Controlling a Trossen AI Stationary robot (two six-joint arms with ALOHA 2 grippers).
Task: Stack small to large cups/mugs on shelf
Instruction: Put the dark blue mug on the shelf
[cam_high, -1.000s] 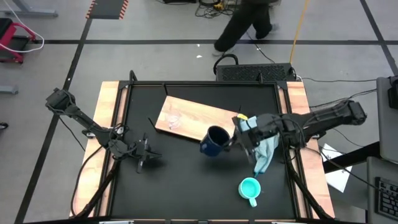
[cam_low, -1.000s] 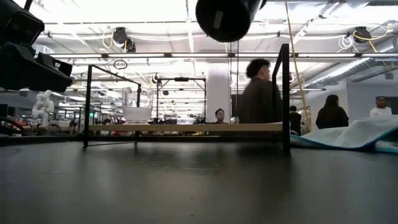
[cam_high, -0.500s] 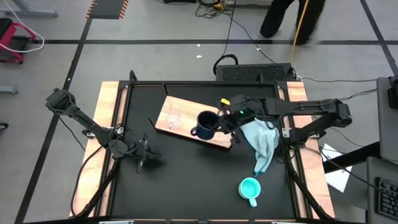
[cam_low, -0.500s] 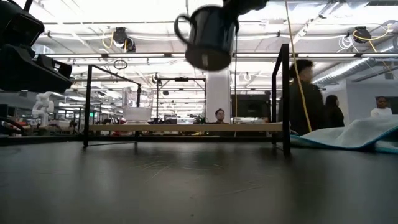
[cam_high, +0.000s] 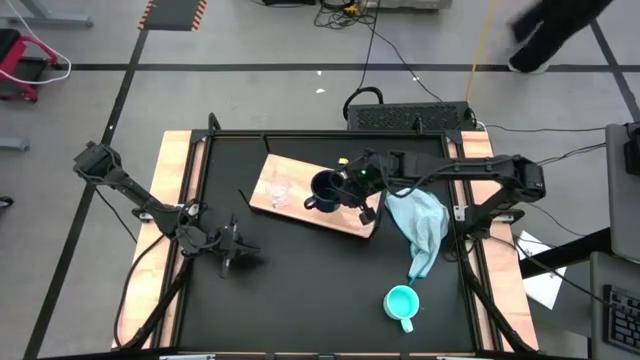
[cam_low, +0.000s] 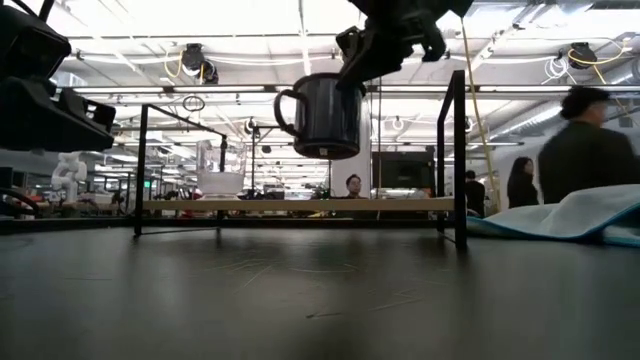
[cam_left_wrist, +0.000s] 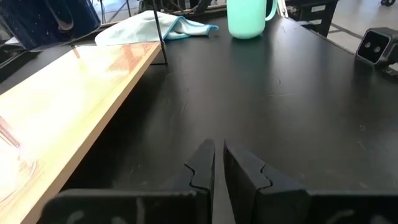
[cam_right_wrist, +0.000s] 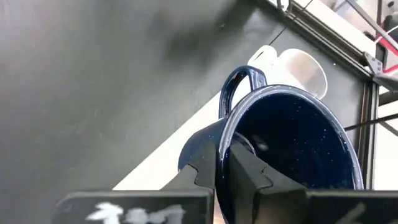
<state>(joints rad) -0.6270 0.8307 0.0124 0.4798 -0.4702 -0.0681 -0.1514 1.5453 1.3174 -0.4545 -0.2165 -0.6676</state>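
Three cups, one in transit. Left to right on the high view: left gripper (cam_high: 232, 255) parked at about 8 o'clock on the tabletop (cam_high: 300, 290), fingers pressed together, holding nothing. Glass cup (cam_high: 279, 190) sits on the shelf (cam_high: 285, 172) near its left end. Black mug (cam_high: 326, 190), which a second ago hung off the shelf's front edge at roughly 5 o'clock from the glass, now hangs over the board just beside it, upright, handle toward the glass. Judgement: carry is nearly done, next is lowering; glass is close, so clearance matters. Right gripper (cam_high: 352, 186) is clamped on the mug's rim, one finger inside, one outside; arm reaches in from 3 o'clock, bent at the elbow. Turquoise mug (cam_high: 401, 303) untouched at 5 o'clock, past the blue cloth (cam_high: 422, 225).
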